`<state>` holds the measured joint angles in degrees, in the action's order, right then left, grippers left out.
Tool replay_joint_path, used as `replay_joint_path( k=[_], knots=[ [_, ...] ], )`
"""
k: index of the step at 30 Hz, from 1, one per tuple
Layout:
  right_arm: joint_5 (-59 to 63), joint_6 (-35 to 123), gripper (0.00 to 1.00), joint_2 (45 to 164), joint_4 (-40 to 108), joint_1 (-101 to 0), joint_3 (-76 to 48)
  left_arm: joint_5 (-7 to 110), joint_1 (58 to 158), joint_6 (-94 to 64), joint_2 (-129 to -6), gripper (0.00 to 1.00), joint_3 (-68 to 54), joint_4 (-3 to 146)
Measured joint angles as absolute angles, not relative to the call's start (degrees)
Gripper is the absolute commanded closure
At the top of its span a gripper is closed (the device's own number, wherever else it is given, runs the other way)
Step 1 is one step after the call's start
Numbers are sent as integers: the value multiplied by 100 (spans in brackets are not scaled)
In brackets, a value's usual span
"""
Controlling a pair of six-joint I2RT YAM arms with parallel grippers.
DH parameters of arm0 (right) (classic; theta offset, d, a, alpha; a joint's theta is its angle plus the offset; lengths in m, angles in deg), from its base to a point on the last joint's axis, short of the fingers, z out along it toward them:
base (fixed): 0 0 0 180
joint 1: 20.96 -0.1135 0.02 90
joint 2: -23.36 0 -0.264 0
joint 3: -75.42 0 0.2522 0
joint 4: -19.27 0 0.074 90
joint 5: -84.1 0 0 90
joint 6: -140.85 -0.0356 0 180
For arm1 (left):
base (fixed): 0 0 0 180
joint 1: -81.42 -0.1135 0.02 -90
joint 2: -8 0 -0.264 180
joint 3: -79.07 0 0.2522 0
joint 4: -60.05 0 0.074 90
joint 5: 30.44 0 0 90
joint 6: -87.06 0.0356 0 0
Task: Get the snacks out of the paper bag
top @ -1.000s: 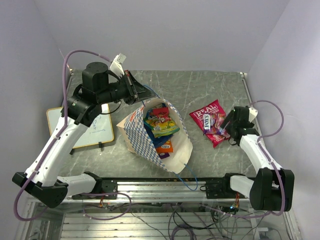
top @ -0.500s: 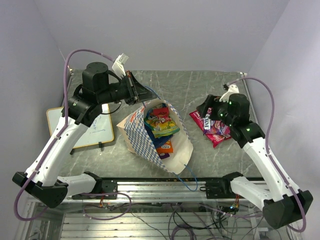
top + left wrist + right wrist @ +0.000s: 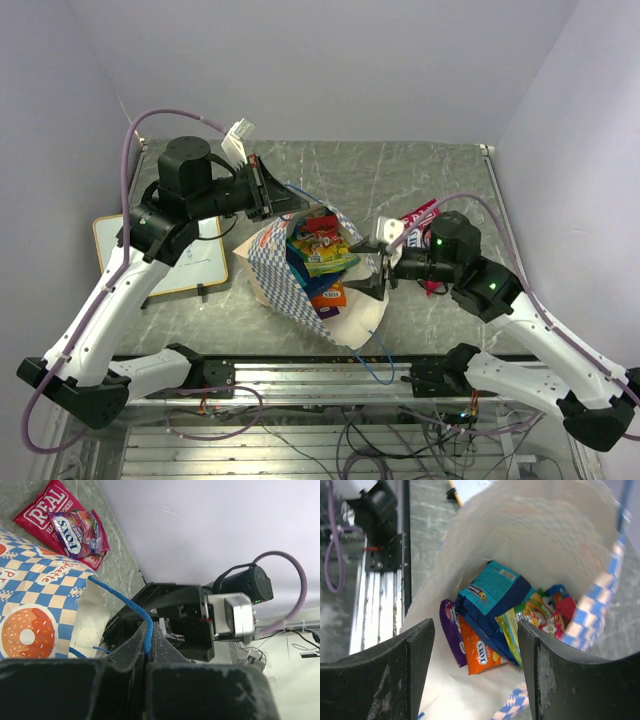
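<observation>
The paper bag (image 3: 272, 272) lies at the table's middle with its mouth facing right. Inside lie several snacks (image 3: 322, 250): a blue packet (image 3: 492, 597), an orange one (image 3: 481, 652), a purple one (image 3: 449, 630), a green-yellow one (image 3: 520, 625) and a red one (image 3: 561, 602). My left gripper (image 3: 290, 196) is shut on the bag's blue cord handle (image 3: 148, 627) and holds it up. My right gripper (image 3: 372, 280) is open and empty at the bag's mouth (image 3: 520, 535), pointing in at the packets. A red packet (image 3: 42, 512) and a purple one (image 3: 75, 527) lie on the table outside the bag.
A white framed writing board (image 3: 195, 262) lies at the left table edge under my left arm. The red packet (image 3: 420, 215) outside the bag is partly hidden behind my right arm. A metal rail (image 3: 330, 375) runs along the near edge.
My right arm has swung left from the packets on the table to the bag's mouth, open. My left gripper has kept hold of the blue handle, barely moving.
</observation>
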<state>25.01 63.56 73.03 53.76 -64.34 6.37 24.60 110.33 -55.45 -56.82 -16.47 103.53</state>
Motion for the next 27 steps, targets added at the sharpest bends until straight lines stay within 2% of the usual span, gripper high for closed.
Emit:
replay_joint_path(
  k=[5, 13, 20, 27],
  knots=[
    [2694, 7810, 41, 7696, 5490, -6982, 637, 2460, 11048, -5572, -5684, 93, -1647, 10353],
    [1446, 9727, 45, 8802, 5326, -7767, 993, 2462, 11147, -5679, -5684, 93, -1647, 10230],
    [552, 10203, 45, 9193, 4032, -7741, 1992, 2462, 11201, -5672, -5717, 93, -1647, 10237],
    [353, 10098, 49, 9493, 2690, -7481, 2462, 2462, 11208, -5635, -5737, 93, -1649, 10285]
  ],
)
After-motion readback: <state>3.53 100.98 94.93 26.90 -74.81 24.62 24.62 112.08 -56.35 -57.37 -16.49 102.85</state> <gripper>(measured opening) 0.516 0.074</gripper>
